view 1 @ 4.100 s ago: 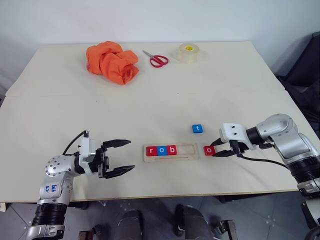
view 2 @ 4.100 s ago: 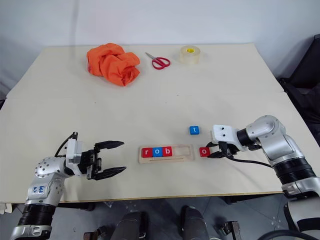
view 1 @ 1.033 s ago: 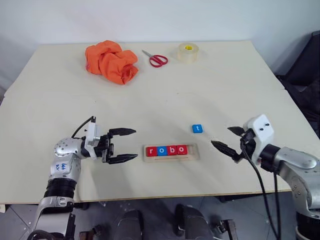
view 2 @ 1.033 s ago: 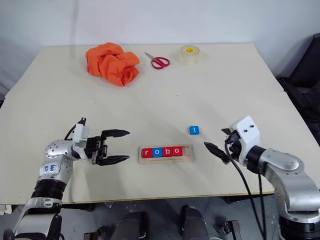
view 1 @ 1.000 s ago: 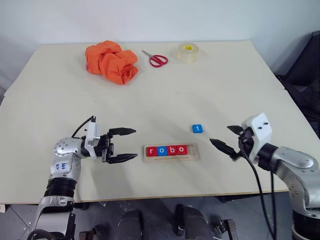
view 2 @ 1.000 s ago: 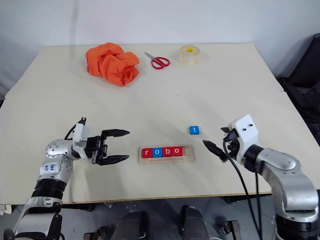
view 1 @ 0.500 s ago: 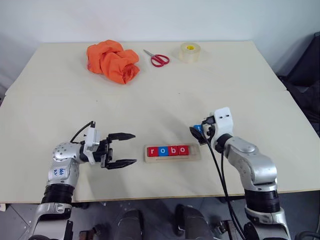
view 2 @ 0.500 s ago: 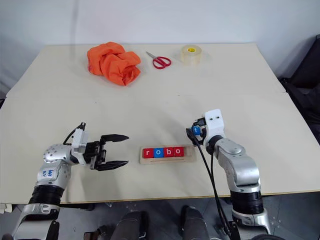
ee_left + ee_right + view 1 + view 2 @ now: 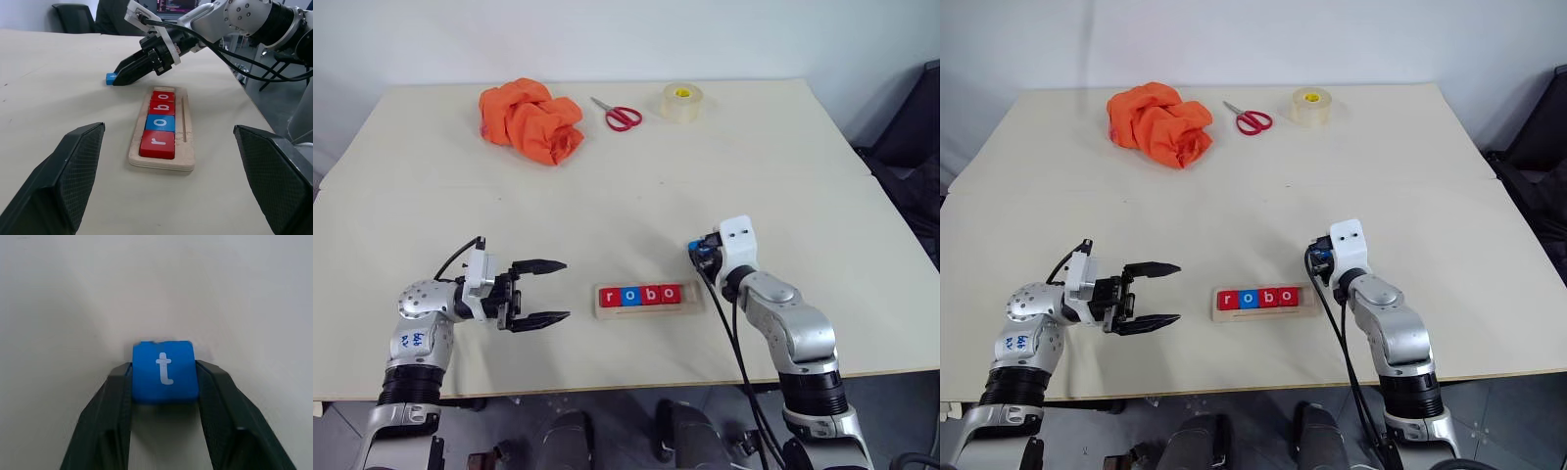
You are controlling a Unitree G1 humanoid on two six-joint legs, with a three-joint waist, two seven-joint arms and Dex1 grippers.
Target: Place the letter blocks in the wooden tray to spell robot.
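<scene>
The small blue square letter block marked with a white "t" (image 9: 165, 369) lies flat on the pale beige surface (image 9: 607, 186), just beyond the right end of the long pale wooden tray (image 9: 650, 310) and a little farther from the robot than the tray. The right gripper (image 9: 164, 382) has its two black jaws set on the block's two opposite sides, one on each flank, and they appear clamped on it, though the block seems to rest on the surface and not yet to be lifted. The letter reads upright along the line of the jaws. In the tray, four blocks sit in a row and touch one another: a red "r" (image 9: 157, 144), a blue "o" (image 9: 160, 123), a red "b" (image 9: 163, 107) and a red "o" (image 9: 164, 95). The one free place is at the tray's right end, the end nearest the held block. The tray's long axis runs across the robot from left to right, so the coming move is judged to be a short carry toward the robot and slightly leftward, with the "t" kept in its present turn. The left gripper (image 9: 540, 292) hangs just off the tray's left end, its jaws wide apart and holding nothing; it is the farther arm from the block.
</scene>
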